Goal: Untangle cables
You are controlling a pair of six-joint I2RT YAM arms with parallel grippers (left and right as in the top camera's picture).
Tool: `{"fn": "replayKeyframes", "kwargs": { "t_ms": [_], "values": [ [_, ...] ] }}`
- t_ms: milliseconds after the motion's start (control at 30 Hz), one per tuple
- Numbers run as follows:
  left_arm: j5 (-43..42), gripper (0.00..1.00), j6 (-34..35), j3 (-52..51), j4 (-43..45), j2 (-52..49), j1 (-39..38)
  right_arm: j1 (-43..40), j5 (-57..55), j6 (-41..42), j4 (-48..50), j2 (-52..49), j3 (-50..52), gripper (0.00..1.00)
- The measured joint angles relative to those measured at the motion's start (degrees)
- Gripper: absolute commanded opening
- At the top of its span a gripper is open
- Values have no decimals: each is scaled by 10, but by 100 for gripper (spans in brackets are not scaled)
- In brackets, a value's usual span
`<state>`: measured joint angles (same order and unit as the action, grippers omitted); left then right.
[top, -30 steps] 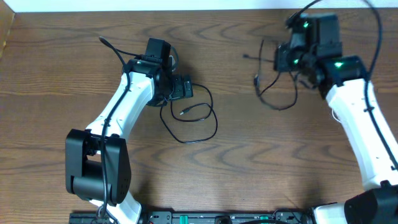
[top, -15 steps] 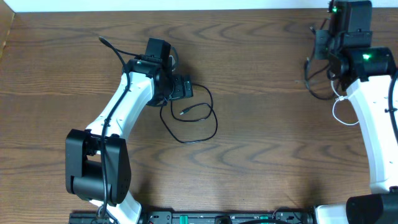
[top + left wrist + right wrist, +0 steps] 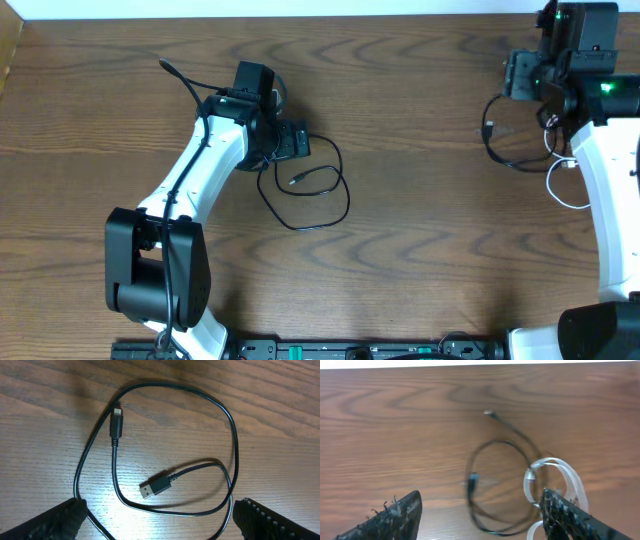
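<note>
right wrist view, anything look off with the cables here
Yes: the white cable lies in loops across the right side of the black cable, so the two overlap rather than lying apart. The view is blurred, so whether they are actually knotted cannot be told.

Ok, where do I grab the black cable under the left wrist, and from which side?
Probably its wide USB plug, inside the black cable's loop: it lies flat on bare wood, clear of every strand, and looks rigid. Come straight down with the open left gripper, wrist turned so the fingers close across the plug's long sides.
</note>
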<state>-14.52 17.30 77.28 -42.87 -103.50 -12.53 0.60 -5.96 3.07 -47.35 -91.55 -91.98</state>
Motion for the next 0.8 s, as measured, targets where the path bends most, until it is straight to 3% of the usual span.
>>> {"fn": "replayKeyframes", "kwargs": {
  "t_ms": [333, 467, 800],
  "values": [
    [1, 98, 0, 0, 20, 0, 0, 20, 204, 3, 0, -1, 8, 67],
    [34, 98, 0, 0, 30, 0, 0, 54, 233, 4, 7, -15, 27, 69],
    [141, 98, 22, 0, -1, 0, 12, 169, 250, 13, 37, -135, 37, 56]
  ]
}}
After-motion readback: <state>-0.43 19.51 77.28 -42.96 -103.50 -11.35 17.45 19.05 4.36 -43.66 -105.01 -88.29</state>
